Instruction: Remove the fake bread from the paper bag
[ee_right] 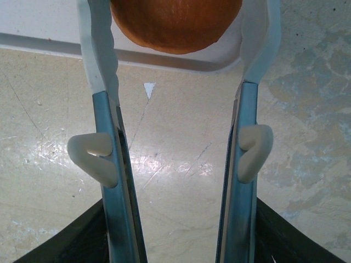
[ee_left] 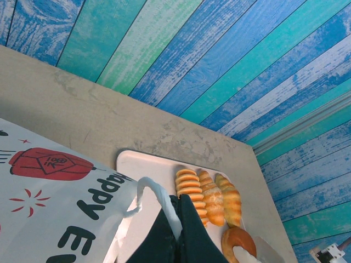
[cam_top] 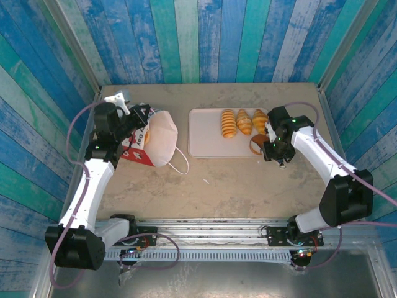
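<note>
On the left, the paper bag (cam_top: 155, 136) lies on its side on the bench (cam_top: 217, 186), with its white mouth turned toward the tray (cam_top: 205, 139). The left fingers (ee_left: 164, 235) are pressed together, and the white string handle (ee_left: 156, 185) is seen to run into their tips, so the bag is judged to be pinched by its handle. It is probably held like this so that the mouth is kept lifted and steady while the pieces are taken out by the other arm. Whether more fake bread remains inside cannot be told, because the inside is not shown clearly.

In the middle, the pale tray is laid flat just beside the bag. Three pieces are lined up along its far right part: a ridged roll (cam_top: 229, 123), a croissant (cam_top: 244, 121) and a second croissant (cam_top: 260, 119), side by side, as if a tidy row is being built.

On the right, the round bun (ee_right: 175, 22) is found at the near right corner of the tray. The right fingers (ee_right: 101, 55) are spread about as wide as the bun, one pad against each side of it, so a light pinch is judged. The bun sits at the very tips, not deep between the fingers, and it is probably being set down near the row
</note>
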`<action>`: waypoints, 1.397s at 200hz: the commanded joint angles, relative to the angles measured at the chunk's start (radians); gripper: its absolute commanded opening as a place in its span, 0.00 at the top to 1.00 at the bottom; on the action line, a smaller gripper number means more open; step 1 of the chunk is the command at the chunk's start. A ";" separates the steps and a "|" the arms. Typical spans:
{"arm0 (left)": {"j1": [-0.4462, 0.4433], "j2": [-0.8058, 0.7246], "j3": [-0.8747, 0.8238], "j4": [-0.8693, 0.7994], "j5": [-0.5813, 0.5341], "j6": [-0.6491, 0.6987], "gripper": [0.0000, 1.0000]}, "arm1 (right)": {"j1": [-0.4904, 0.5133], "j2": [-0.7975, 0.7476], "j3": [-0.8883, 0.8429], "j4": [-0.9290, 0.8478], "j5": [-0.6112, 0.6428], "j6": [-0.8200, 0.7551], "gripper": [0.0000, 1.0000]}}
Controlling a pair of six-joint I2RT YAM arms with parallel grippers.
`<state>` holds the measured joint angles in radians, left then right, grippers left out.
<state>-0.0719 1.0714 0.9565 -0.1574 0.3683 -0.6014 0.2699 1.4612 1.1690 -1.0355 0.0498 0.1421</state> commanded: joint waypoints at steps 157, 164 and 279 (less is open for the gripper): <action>0.000 -0.037 0.018 -0.015 -0.041 0.017 0.99 | 0.001 -0.157 0.008 0.083 -0.098 -0.030 0.40; -0.001 -0.040 0.016 -0.014 -0.045 0.017 1.00 | 0.001 -0.162 0.008 0.091 -0.119 -0.034 0.41; 0.000 -0.137 -0.001 -0.129 -0.150 0.199 0.99 | 0.044 -0.200 -0.040 0.424 -0.594 0.021 0.44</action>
<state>-0.0723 0.9997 0.9565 -0.2897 0.2256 -0.5022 0.2810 1.2583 1.1355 -0.7227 -0.4107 0.1398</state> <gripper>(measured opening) 0.043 0.564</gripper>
